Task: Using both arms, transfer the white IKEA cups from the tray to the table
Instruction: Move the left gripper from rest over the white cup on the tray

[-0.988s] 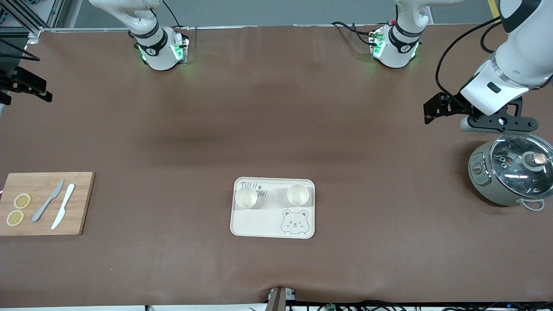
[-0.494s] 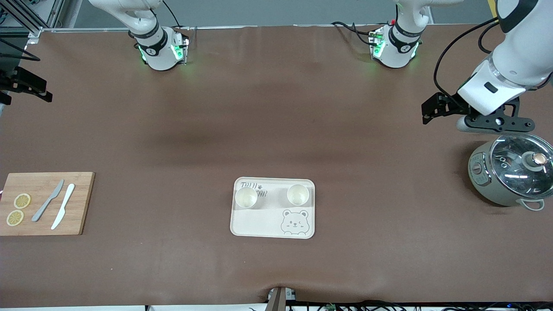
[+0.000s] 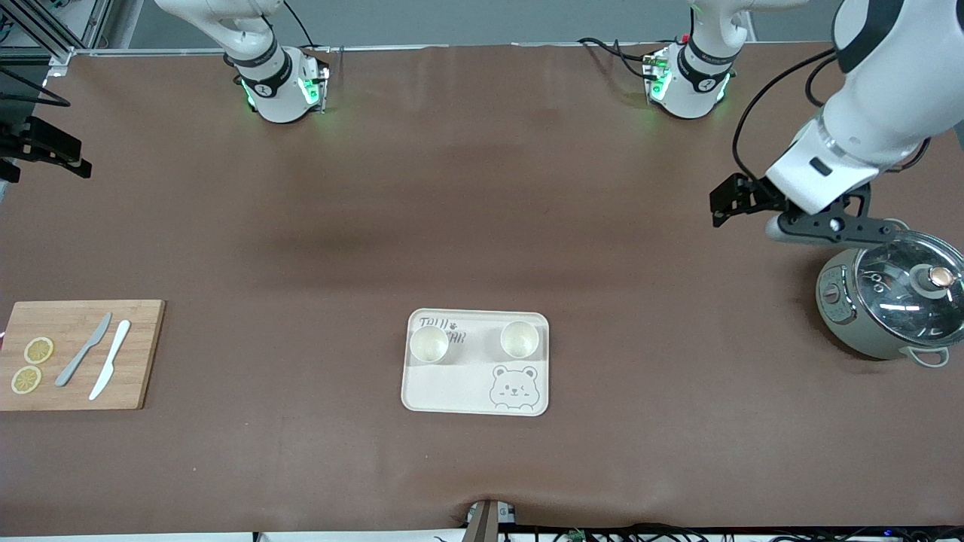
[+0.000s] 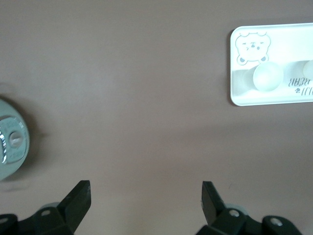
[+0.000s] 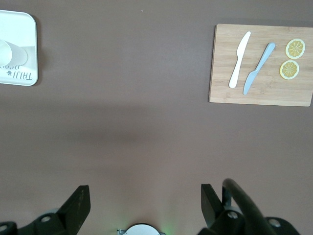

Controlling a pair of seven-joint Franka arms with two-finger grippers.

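Both white cups (image 3: 474, 341) stand on the tray (image 3: 452, 391), well apart from the left gripper (image 4: 145, 198) and right gripper (image 5: 145, 198), fingers released.

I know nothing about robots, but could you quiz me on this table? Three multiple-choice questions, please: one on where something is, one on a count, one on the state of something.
1. Where do the white cups stand?
A. on the wooden board
B. on the tray
C. on the bare table

2. How many lemon slices lie on the cutting board?
A. two
B. four
C. none

3. How does the left end effector stand?
A. shut on a cup
B. shut on the pot lid
C. open, holding nothing

Answers
1. B: both cups sit upright on the tray, above the bear face.
2. A: two lemon slices lie beside the two knives.
3. C: its fingers stand wide apart over bare table, beside the pot.
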